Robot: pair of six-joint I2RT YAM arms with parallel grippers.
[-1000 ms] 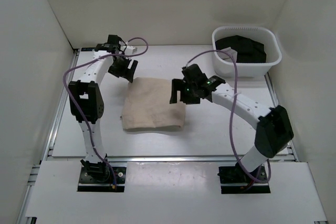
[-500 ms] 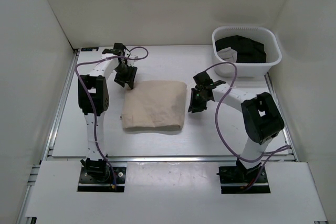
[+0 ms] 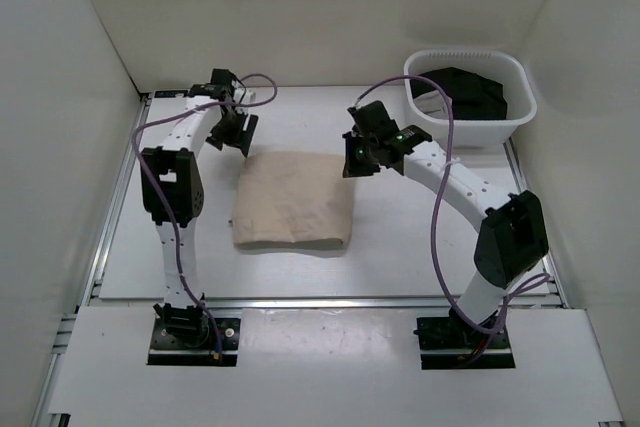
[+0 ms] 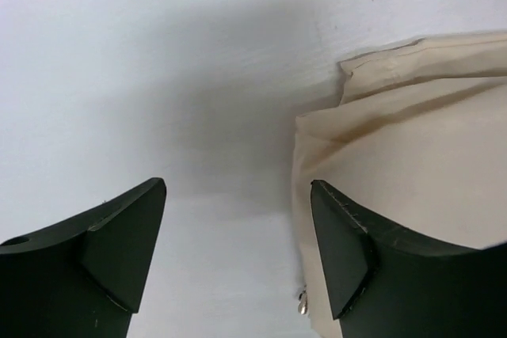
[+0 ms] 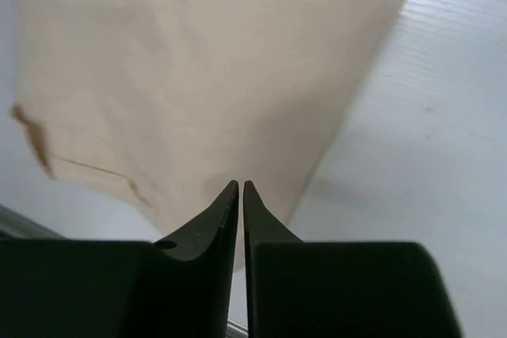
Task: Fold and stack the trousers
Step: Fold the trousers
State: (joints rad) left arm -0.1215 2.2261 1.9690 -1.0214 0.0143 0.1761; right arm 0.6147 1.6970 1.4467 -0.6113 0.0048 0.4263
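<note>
No readable text, labels, brands, numbers or signs in any view. The trousers [image 3: 295, 199] show plain beige cloth with no legible tag or print.
</note>
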